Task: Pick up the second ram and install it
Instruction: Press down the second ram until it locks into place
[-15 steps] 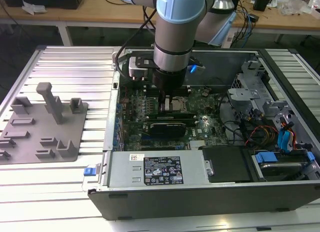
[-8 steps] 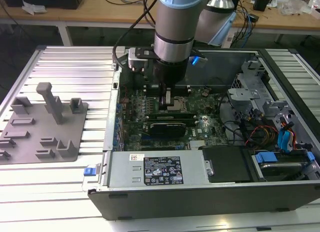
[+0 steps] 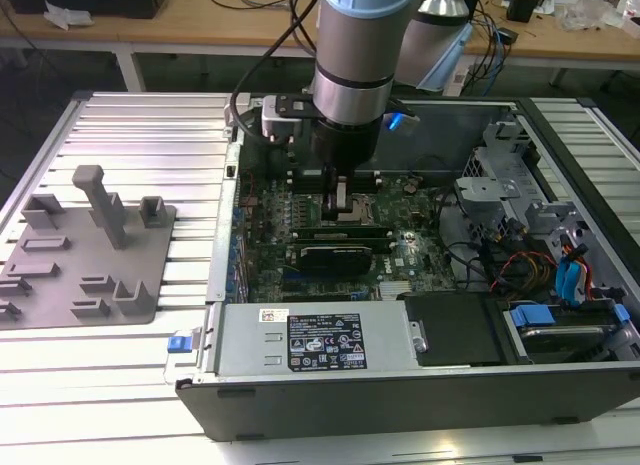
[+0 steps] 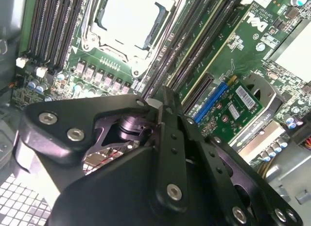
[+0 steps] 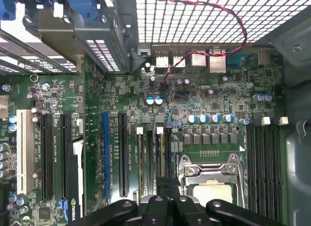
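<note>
The open black computer case (image 3: 450, 397) lies on the slatted aluminium worktop (image 3: 140, 135). It holds a green motherboard (image 3: 290, 220), a long black card with a white label (image 3: 336, 253) and a silver power supply box (image 3: 300, 337).

In the exterior view, you see the second ram (image 3: 352, 228), a narrow green stick, standing on edge in a motherboard slot just below the end effector (image 3: 340, 197). You cannot tell whether they touch.

The second wrist view shows the black fingers (image 4: 167, 138) pressed together. The first wrist view adds the silver processor socket (image 5: 206, 175).

Ribbed metal table (image 3: 130, 135), open computer case (image 3: 400, 385), grey fixture plate (image 3: 85, 260)
</note>
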### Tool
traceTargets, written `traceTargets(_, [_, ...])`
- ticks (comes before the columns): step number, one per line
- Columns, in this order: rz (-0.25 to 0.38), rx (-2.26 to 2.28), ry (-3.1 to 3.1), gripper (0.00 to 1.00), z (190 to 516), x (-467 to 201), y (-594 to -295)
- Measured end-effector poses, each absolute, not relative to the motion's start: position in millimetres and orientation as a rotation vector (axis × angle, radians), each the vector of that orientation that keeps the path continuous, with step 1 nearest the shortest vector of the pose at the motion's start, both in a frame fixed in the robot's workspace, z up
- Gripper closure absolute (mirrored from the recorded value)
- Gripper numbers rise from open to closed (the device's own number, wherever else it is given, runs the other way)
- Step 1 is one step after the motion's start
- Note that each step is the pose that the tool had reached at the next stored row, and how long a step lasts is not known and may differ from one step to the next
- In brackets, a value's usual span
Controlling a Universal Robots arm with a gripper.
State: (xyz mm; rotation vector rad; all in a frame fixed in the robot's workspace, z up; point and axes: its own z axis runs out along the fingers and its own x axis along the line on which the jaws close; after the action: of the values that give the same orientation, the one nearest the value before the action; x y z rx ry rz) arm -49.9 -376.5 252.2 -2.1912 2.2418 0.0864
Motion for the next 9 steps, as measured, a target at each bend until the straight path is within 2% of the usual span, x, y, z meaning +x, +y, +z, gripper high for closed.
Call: traceTargets(9, [0.086,-2.191,2.242,0.92,252.2,-42.1,-376.5])
